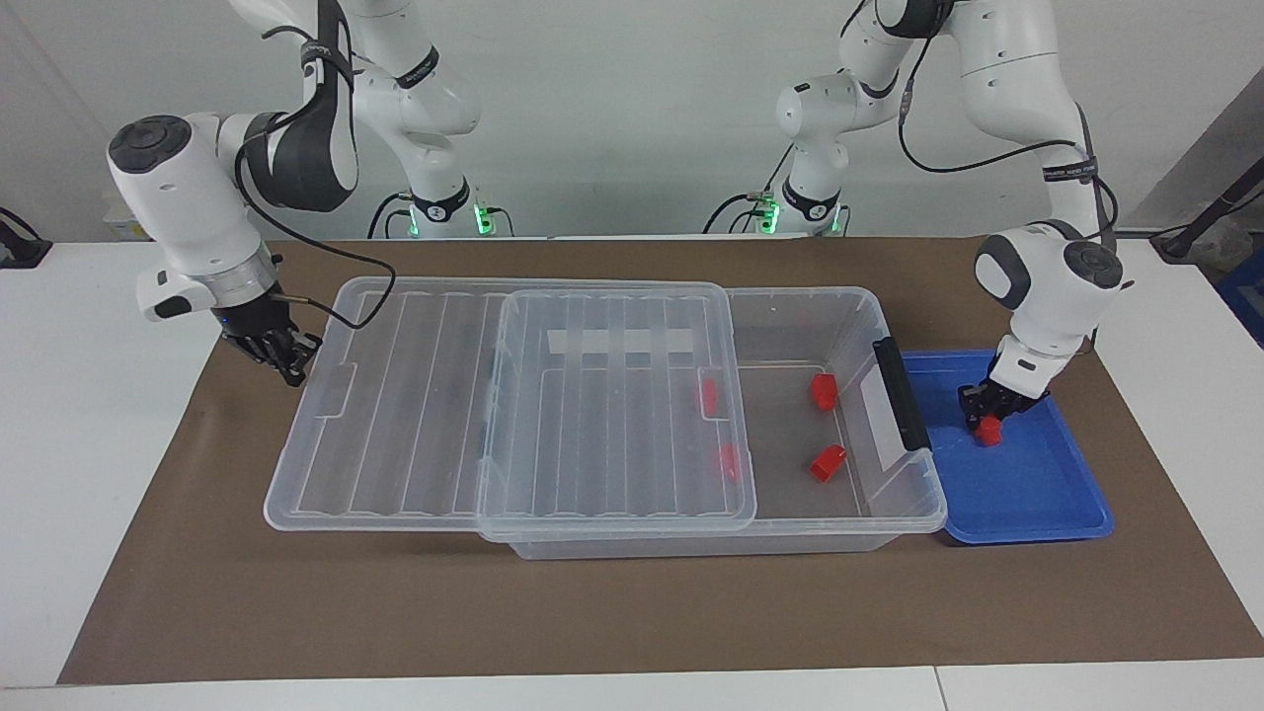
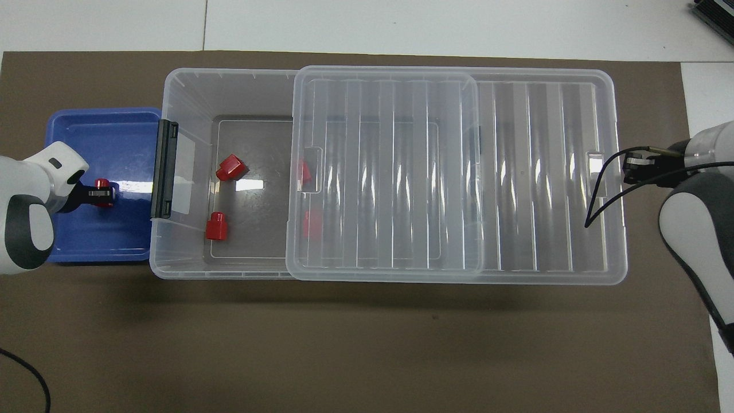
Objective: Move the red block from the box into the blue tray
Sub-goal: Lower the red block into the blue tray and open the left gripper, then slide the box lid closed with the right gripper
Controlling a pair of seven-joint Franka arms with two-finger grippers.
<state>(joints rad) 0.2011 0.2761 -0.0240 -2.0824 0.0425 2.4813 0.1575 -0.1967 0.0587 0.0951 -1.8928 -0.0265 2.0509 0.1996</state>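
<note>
The clear box (image 1: 894,499) lies along the middle of the table. Its ribbed lid (image 1: 395,415) is slid toward the right arm's end, so the end by the dark handle (image 1: 901,393) is uncovered. Two red blocks (image 1: 823,390) (image 1: 828,461) lie in the uncovered part, and two more (image 1: 709,395) (image 1: 729,459) show through the lid. The blue tray (image 1: 1037,494) sits beside the handle end. My left gripper (image 1: 992,413) is low in the tray, right at a fifth red block (image 1: 988,431) (image 2: 102,183). My right gripper (image 1: 286,360) waits at the lid's outer end.
A brown mat (image 1: 632,612) covers the table under everything. The lid overhangs the box toward the right arm's end, level above the mat. A black cable (image 1: 336,252) loops from the right arm over the lid's corner.
</note>
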